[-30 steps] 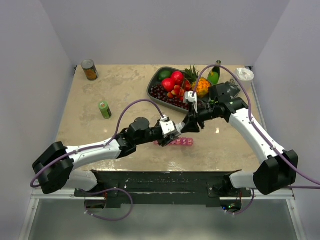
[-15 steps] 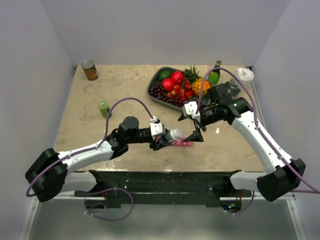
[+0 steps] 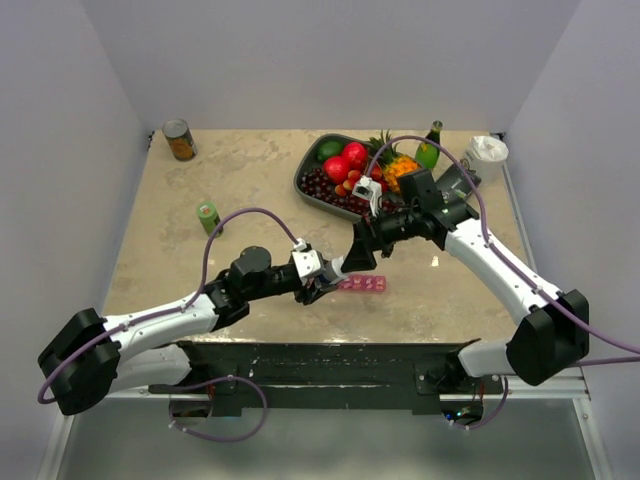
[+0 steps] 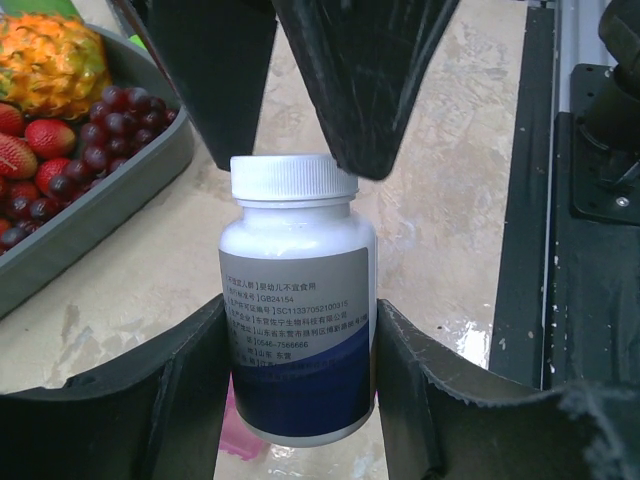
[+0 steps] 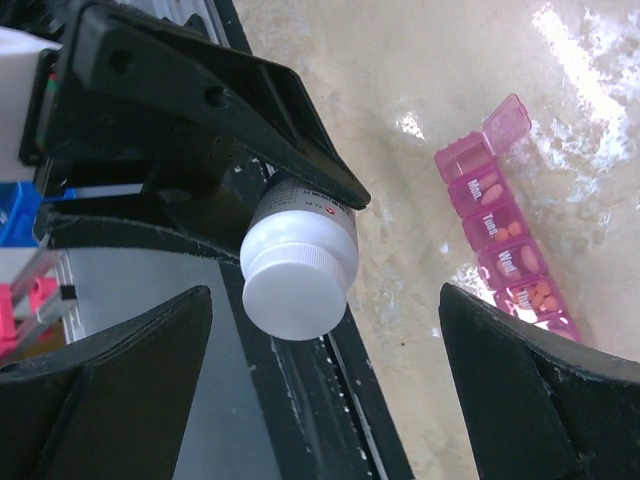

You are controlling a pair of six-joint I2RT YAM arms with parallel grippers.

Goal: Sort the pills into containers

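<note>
My left gripper (image 3: 325, 283) (image 4: 297, 345) is shut on the lower body of a white pill bottle (image 4: 297, 300) with a white cap and a blue-banded label. My right gripper (image 3: 352, 262) (image 5: 322, 300) stands wide open, one finger on each side of the bottle's cap (image 5: 297, 282) without touching it. The pink containers (image 3: 362, 284) (image 5: 505, 250) lie on the table just right of the left gripper and in front of the right one. One end lid (image 5: 505, 120) is flipped up. Orange pills (image 5: 540, 293) show through some compartments.
A grey fruit tray (image 3: 308, 192) (image 4: 110, 195) with fruit stands behind the grippers. A green can (image 3: 208, 218) and a tin can (image 3: 179, 140) are at the left. A green bottle (image 3: 430, 148) and a white object (image 3: 490, 150) sit at the back right. The black front rail (image 3: 320, 360) runs below.
My right gripper has gone from partly open to wide open and now straddles the bottle's cap. My left arm has drawn a little left and nearer with the bottle.
</note>
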